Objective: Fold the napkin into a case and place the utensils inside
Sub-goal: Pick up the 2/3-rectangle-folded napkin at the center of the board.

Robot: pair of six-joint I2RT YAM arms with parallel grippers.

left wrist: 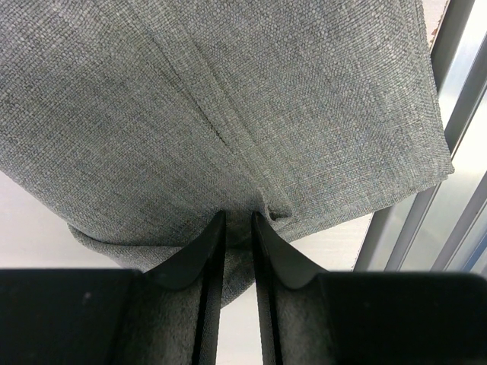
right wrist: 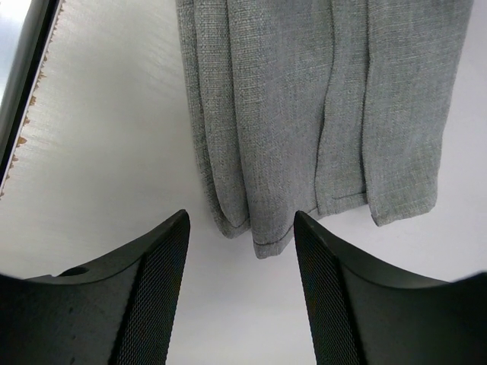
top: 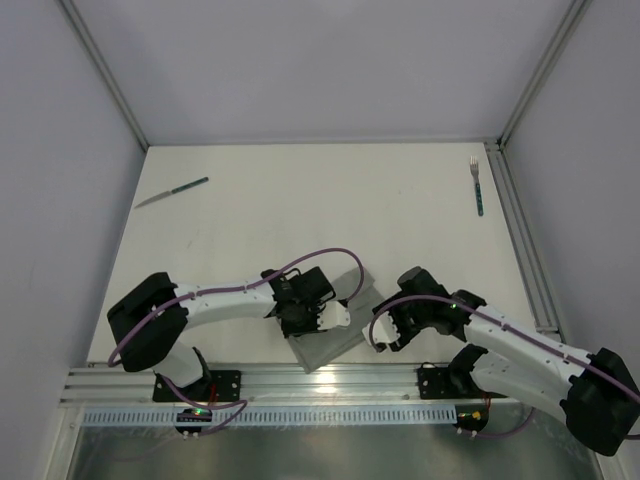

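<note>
**Left arm at the fold, right arm waiting open**

Top view: the plain grey woven fabric napkin, already folded into a narrow strip, is lying on the white table near its front edge. It sits between the left gripper and the right gripper. The slim teal-handled knife and the slim teal-handled fork are lying well apart, towards the far corners.

Left wrist view: the dark fingers are standing narrow, not yet closed on a layered edge of the cloth beside a seam.

Right wrist view: the fingers are standing wide, holding nothing. The strip's hemmed end is lying just ahead of them.

The case is probably being shaped now. To do it well, the left arm should be moving all the layers together, low over the table. The right should be pinning the strip's end before any release.
</note>
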